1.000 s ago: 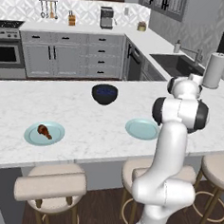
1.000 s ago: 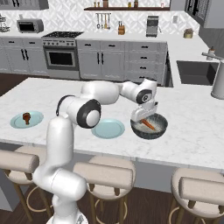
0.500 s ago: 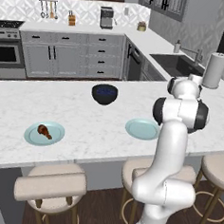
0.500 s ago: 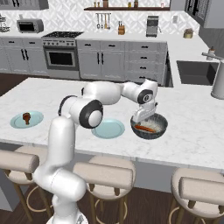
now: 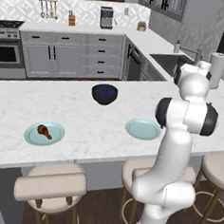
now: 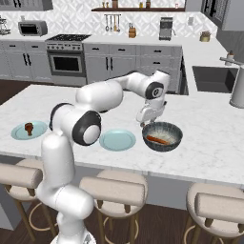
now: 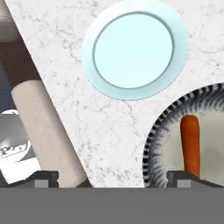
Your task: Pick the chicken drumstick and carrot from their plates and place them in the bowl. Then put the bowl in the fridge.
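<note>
We're looking at the end effector (image 6: 151, 116) hovering just above the near rim of the bowl (image 6: 162, 137), jaws standing wide and holding nothing; the hand view is showing the two tips spread far apart with the carrot (image 7: 190, 144) lying loose in the bowl under the right tip. So the carrot is in, lying flat across the bowl's floor, clear of the jaws. The plate (image 6: 117, 140) just beside the bowl is bare. The drumstick (image 6: 28, 127) is sitting on the other plate (image 6: 21, 134) at the far end of the desk (image 6: 209, 143), well apart from the end effector, with the whole arm between. We're judging the step in hand as clearing out of the bowl and heading for the drumstick. To do it well we're lifting straight up first so the tips aren't catching the rim and dragging the bowl, then swinging across above the bare plate. In the left base view the drumstick (image 5: 44, 131) is lying at a slant on its plate, so we're planning to turn the wrist to close across the meaty end, not along its length. We're keeping the jaws wide on the way down and stopping short of the plate. The fridge step is coming after.
</note>
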{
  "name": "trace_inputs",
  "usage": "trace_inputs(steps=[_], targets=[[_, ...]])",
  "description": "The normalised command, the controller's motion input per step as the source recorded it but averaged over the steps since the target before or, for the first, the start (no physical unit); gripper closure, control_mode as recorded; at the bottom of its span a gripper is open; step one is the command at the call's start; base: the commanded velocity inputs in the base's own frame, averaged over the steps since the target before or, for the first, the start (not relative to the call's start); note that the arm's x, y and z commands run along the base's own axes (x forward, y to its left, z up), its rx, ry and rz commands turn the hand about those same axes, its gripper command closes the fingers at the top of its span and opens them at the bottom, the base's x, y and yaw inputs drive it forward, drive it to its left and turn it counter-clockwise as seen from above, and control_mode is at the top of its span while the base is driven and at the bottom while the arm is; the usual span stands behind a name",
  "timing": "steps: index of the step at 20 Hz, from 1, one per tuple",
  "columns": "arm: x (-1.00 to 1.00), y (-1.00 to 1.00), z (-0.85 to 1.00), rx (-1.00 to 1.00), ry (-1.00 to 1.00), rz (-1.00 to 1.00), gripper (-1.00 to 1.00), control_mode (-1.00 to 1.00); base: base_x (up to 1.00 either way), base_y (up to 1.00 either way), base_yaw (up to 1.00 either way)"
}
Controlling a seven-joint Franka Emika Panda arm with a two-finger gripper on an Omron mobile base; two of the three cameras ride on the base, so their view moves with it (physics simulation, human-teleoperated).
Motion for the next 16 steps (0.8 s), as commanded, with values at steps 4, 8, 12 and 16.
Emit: trace_inputs(steps=[4,8,12,16], targets=[[-0.9,0.99,0.27,0.0,0.0,-0.12,-1.0,-1.0,0.0,0.0,0.0],[-0.79,1.0,-0.06,0.0,0.0,-0.2,-1.0,-1.0,0.0,0.0,0.0],[-0.49,1.0,-0.06,-0.02,0.0,-0.24,-1.0,-1.0,0.0,0.0,0.0],[-0.15,1.0,0.0,-0.04,0.0,-0.22,-1.0,-1.0,0.0,0.0,0.0]])
